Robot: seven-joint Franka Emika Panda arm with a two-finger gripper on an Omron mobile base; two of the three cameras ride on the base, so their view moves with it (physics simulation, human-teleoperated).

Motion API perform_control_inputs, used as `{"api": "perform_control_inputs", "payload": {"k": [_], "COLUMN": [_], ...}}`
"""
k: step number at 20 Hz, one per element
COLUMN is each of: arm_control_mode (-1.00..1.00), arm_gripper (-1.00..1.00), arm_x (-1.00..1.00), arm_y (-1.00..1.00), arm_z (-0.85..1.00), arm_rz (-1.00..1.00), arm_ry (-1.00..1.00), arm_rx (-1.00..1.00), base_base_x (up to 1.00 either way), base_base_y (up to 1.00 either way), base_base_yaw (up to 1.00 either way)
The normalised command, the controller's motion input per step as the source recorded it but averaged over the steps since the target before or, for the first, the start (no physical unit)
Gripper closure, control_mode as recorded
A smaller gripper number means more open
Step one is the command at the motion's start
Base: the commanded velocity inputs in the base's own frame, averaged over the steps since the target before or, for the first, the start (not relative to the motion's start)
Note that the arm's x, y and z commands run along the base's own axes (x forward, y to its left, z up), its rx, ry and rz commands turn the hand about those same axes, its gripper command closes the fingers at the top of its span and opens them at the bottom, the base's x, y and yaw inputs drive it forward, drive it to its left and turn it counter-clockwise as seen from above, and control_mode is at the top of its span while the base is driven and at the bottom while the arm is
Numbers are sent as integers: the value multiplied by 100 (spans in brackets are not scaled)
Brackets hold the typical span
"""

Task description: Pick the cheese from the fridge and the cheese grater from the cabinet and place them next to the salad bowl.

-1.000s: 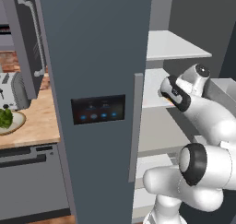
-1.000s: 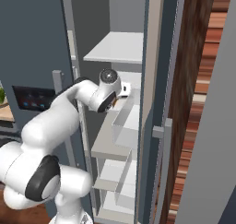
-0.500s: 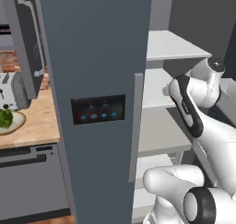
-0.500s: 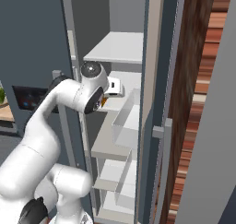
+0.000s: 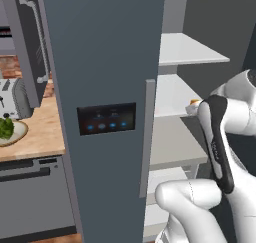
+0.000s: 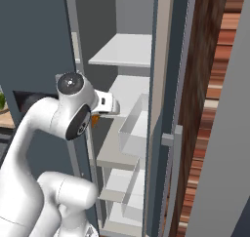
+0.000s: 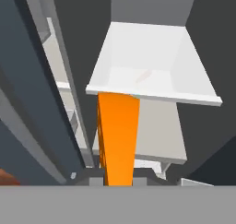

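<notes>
- My pincer (image 7: pixel 118 179) is closed on the cheese (image 7: pixel 118 138); in the hand view the orange wedge rises straight up from between my two dark tips, which press its lower end from both sides.
- Beyond the cheese in that view sits a white shelf (image 7: pixel 152 64) of the fridge, with a lower shelf showing beneath it.
- In the right base view my hand sits at the open front of the fridge (image 6: pixel 36 41), level with its middle shelves, and a small patch of orange cheese (image 6: pixel 94 119) shows just below the white hand.
- In the left base view my forearm hides most of the hand; a bit of orange (image 5: pixel 192 103) peeks out at the edge of the middle shelf.
- The fridge door with its dark control panel (image 5: pixel 106 119) and blue lights stands to the left of the open compartment, its grey handle (image 5: pixel 146 137) running vertically beside the gap.
- Far left, the salad bowl (image 5: pixel 11 132) with its green lettuce rests on the wooden tabletop (image 5: pixel 37 137), just in front of a toaster (image 5: pixel 10 98).
- The cheese is well apart from the salad bowl, with the fridge door between them.
</notes>
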Motion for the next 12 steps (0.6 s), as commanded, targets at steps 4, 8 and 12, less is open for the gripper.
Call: {"api": "perform_control_inputs", "payload": {"k": [4,8,12], "arm_control_mode": [-100,-100,-100], "arm_gripper": [100,100,100], "arm_x": [-79,-73,-85], "arm_y": [52,62,40], "arm_z": [0,0,0], "arm_rz": [-6,-8,-11], "arm_ry": [0,0,0], "arm_rx": [0,0,0], "base_base_x": [0,0,0], "base_base_y": [0,0,0], "base_base_yaw": [0,0,0]}}
